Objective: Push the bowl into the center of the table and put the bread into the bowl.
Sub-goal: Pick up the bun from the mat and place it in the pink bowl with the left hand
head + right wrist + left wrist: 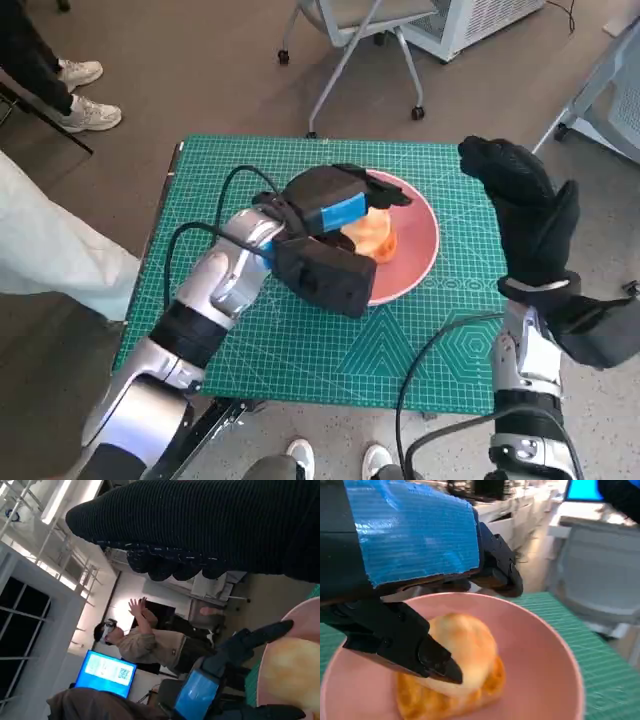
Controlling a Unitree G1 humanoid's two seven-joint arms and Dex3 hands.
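1. While the bread (455,665) sits in the bowl (415,250), your left robot hand (330,205) hovers right over it, fingers (405,640) splayed above and around the bun. One fingertip looks to be touching the crust, but I see no closed grip, so I read that robot hand as open.
2. Bowl is on the green mat (300,350) covering the tabletop, roughly central, slightly toward the far right. Push looks done, or near enough.
3. Right robot hand (520,205) is raised off to the right side, holding nothing, fingers loosely curved. Likely parked there to keep clear of the bowl.
4. My read: placement is basically finished. Lift the left straight up so you don't drag the bread back out.
5. Person (145,645) visible in the background of the right wrist view.
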